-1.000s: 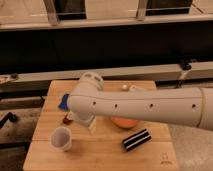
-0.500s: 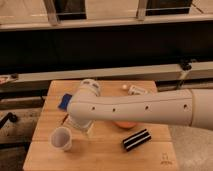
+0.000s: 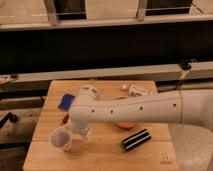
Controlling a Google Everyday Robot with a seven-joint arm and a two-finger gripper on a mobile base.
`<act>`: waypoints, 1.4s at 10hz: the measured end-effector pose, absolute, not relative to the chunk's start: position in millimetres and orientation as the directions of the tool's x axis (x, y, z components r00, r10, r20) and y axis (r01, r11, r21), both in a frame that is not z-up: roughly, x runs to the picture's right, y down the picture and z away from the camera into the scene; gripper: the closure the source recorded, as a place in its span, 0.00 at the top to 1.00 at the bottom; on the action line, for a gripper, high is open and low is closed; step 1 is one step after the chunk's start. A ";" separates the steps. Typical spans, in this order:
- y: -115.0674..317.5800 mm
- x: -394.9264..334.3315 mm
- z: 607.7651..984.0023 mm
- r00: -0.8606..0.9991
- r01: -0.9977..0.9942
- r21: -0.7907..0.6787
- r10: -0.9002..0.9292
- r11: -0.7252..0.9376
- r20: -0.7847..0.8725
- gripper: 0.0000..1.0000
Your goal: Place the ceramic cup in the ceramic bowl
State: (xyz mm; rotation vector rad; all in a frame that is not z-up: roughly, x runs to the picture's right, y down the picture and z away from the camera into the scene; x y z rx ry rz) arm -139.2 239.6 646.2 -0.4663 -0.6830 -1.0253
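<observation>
Arm point(image 3: 145, 107) is hiding most of the bowl point(image 3: 125, 124), only an orange sliver showing beneath it, and part of the gripper point(image 3: 77, 132), which is hanging fingers spread, empty, just beside the cup point(image 3: 61, 138) standing near the table point(image 3: 105, 161) front edge, having dropped closer than earlier.

Probably a robot lab: wooden table point(image 3: 105, 156), dark railed counter point(image 3: 110, 47) behind, hand point(image 3: 80, 133) beside the ceramic cup point(image 3: 61, 138).
</observation>
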 end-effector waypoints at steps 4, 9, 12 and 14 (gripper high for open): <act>265.1 -145.8 665.6 0.305 0.904 -0.032 -0.592 0.426 0.746 0.80; 280.7 -155.6 672.8 0.263 0.918 -0.012 -0.589 0.395 0.764 0.73; 282.7 -153.3 671.8 0.254 0.921 -0.007 -0.588 0.390 0.768 0.43; 284.6 -155.4 671.3 0.250 0.922 -0.004 -0.586 0.387 0.771 0.24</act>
